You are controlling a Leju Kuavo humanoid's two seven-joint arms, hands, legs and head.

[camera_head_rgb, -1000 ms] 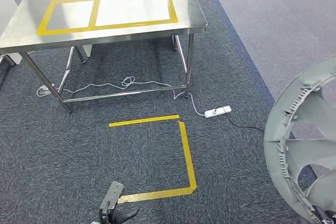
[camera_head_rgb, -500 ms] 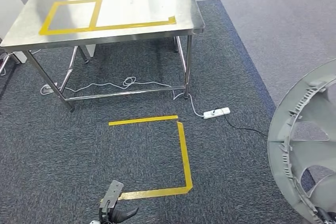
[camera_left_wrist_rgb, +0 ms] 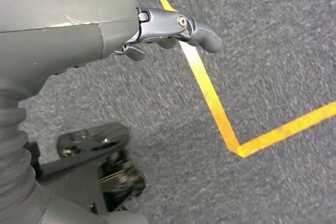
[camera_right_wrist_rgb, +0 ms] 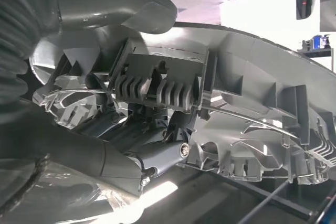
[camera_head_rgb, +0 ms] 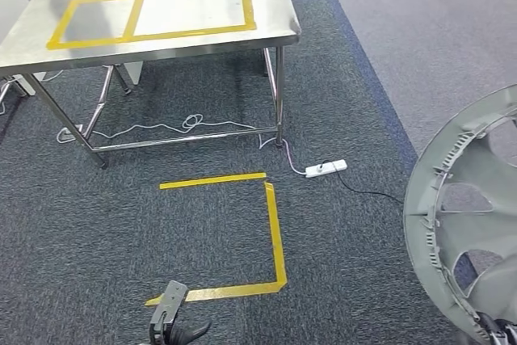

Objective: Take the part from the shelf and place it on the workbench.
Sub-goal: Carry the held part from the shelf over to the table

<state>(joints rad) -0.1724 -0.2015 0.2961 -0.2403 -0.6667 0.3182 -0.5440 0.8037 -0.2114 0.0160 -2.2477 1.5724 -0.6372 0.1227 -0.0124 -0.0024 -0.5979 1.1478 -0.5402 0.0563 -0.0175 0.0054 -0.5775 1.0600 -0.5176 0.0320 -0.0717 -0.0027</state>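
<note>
The right robot hand (camera_right_wrist_rgb: 130,156) holds the big grey fan-shaped part (camera_head_rgb: 469,216) low on the right, over the carpet. The left robot hand (camera_left_wrist_rgb: 174,27) hangs near the yellow tape square (camera_head_rgb: 275,232), fingers loose, holding nothing. The steel table (camera_head_rgb: 275,6) stands far ahead.

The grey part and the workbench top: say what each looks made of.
The grey part looks like moulded plastic with a matt finish: thin ribs, clips and cut-out openings, uniform grey, no shine. The workbench top looks like brushed stainless steel: silvery, with soft blurred reflections; its legs look like matching metal tubes.
</note>
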